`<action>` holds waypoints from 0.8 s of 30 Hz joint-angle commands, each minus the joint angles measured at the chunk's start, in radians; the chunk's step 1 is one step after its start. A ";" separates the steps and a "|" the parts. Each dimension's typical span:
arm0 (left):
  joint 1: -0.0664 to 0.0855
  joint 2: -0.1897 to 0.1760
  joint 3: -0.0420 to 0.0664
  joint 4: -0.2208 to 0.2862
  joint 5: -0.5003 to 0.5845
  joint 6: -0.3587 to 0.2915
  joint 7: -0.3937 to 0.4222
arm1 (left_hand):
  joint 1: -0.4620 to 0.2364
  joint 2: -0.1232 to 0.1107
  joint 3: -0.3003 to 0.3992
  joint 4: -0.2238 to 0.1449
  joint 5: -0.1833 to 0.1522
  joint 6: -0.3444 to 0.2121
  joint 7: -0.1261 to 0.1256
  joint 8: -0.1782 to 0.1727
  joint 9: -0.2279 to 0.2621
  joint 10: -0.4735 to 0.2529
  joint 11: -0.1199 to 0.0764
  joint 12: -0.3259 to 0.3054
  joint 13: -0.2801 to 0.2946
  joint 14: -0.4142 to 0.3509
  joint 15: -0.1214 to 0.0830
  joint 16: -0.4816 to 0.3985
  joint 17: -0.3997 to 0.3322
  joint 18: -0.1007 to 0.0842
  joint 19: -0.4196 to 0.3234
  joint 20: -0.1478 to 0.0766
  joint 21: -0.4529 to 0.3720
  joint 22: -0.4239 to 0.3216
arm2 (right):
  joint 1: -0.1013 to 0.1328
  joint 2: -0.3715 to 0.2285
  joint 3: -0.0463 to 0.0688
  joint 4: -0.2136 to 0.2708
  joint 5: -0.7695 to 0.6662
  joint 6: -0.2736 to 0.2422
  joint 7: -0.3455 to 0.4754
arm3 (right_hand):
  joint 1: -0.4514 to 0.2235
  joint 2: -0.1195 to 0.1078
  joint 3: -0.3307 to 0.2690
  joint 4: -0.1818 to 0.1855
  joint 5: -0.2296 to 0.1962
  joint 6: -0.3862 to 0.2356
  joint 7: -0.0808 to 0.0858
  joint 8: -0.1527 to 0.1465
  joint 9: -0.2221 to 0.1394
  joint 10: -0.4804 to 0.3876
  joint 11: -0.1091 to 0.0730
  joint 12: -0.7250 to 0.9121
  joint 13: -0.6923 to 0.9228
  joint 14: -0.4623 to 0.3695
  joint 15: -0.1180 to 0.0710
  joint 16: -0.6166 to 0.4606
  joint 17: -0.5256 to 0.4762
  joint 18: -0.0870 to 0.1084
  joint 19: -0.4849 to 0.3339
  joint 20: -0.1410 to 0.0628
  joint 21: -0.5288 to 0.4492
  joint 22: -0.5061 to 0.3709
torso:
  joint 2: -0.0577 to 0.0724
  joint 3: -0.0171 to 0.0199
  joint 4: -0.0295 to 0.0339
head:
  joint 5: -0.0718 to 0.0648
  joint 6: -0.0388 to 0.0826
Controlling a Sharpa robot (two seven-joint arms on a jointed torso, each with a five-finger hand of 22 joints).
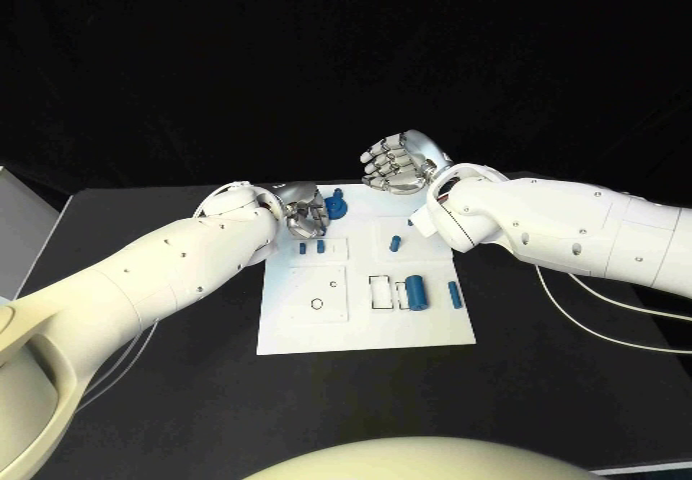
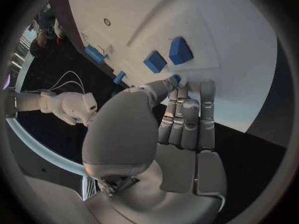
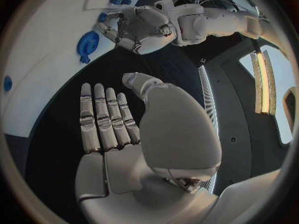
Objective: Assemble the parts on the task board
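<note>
Beside left hand [image 1: 304, 221], blue part [image 1: 336, 206]

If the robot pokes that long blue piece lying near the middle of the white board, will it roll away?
Probably a little. The long blue piece looks rounded like a small cylinder and lies flat on the smooth task board, so a sideways push could roll it. It looks stiff, likely hard plastic, and small enough to be light.
</note>
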 commanded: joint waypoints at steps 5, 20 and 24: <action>-0.008 0.005 -0.011 -0.002 -0.012 0.031 0.009 | 0.004 -0.006 -0.003 -0.009 -0.006 -0.026 0.004 -0.012 -0.005 0.005 0.000 -0.001 -0.003 0.012 0.002 0.007 0.005 0.011 0.000 -0.003 0.012 0.008 | 0.000 0.002 0.001 0.002 -0.002 0.012 0.010 | -0.008 0.000 0.005 -0.001 0.006 0.008 0.051 -0.003 -0.001 0.008 -0.001 -0.004 0.000 0.009 0.001 -0.003 -0.001 0.013 -0.001 0.006 -0.002 -0.001 | -0.001 -0.0004 0.0008 | -0.001 0.001; -0.008 0.007 -0.014 0.002 -0.012 0.040 0.015 | -0.001 -0.010 -0.012 -0.010 -0.006 -0.067 -0.005 -0.032 -0.012 -0.003 0.002 -0.001 -0.002 0.011 0.005 0.013 0.005 0.011 -0.007 -0.001 0.016 0.011 | 0.000 0.002 0.001 0.002 -0.001 0.013 0.009 | -0.008 0.000 0.005 -0.001 0.006 0.008 0.051 -0.003 -0.001 0.008 -0.001 -0.004 0.000 0.009 0.001 -0.003 -0.001 0.013 -0.001 0.006 -0.002 -0.001 | -0.001 -0.0010 0.0008 | 0.000 0.001; -0.008 0.007 -0.014 0.001 -0.012 0.054 0.016 | -0.001 -0.008 -0.012 -0.010 -0.006 -0.065 -0.007 -0.030 -0.011 -0.002 0.001 0.001 0.000 0.013 0.004 0.014 0.008 0.011 -0.006 0.000 0.017 0.013 | 0.000 0.002 0.001 0.002 -0.001 0.013 0.010 | -0.011 0.002 0.005 0.001 0.006 0.009 0.050 -0.003 -0.002 0.010 -0.002 -0.005 0.000 0.009 0.001 -0.004 -0.002 0.013 -0.001 0.006 -0.002 -0.001 | -0.001 -0.0006 0.0003 | 0.000 0.001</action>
